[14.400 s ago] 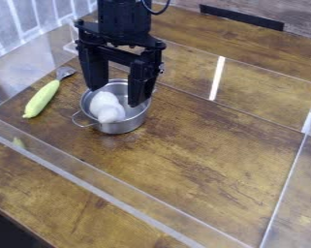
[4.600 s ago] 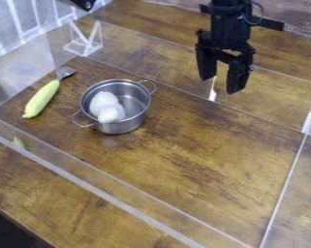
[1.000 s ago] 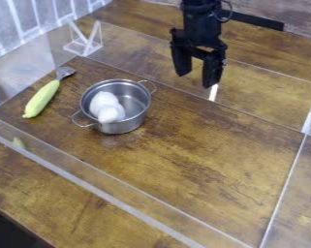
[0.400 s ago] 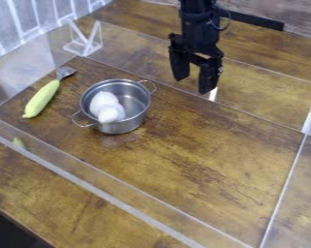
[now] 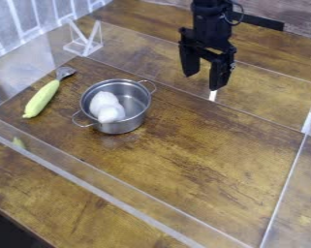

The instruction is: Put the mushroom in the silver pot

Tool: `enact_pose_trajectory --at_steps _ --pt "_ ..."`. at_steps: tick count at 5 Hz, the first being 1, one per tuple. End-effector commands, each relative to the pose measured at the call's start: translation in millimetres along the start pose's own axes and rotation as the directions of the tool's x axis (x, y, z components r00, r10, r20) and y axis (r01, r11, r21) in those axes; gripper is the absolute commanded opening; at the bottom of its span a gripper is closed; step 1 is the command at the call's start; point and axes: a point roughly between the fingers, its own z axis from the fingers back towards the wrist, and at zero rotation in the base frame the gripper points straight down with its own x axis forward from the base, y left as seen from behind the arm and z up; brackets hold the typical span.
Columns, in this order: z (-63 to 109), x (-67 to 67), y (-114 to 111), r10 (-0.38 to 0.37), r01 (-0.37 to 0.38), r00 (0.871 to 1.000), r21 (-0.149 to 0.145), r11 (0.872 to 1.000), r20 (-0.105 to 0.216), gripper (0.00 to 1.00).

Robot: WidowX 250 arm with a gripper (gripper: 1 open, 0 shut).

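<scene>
Hanging over the far side of the table (image 5: 209, 155), the gripper (image 5: 208, 72) points straight down with its two black fingers (image 5: 189, 60) spread wide and nothing between them, so it's empty. Compared with a moment ago it has slid a bit to the right in the picture, and a few seconds back it was further right and a touch lower, so it's been drifting around the same back area after being near the pot earlier. The mushroom (image 5: 108, 107) sits inside the pot (image 5: 115, 106), a white rounded lump resting on the bottom and leaning toward the left wall, exactly where it was in the older shots. The pot itself hasn't budged either: it stands upright on the wood, well apart from the gripper, down and to the left of it, with one loop handle poking toward the front left and the other toward the back right. The corn (image 5: 43, 98) lies to the left of the pot, near but not touching, same angle as before. Clear acrylic walls (image 5: 67, 184) run round the work area, and a small clear stand (image 5: 81, 40) sits in the back left corner.
</scene>
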Motion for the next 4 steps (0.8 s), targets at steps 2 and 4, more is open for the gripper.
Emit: enact_pose_trajectory --at_steps 2,4 --pt "71.0 6.6 12.0 -0.052 0.043 0.985 0.056 0.997 0.166 1.00" --pt "63.9 -4.2 28.7 -0.029 0.021 0.983 0.045 0.999 0.180 1.00"
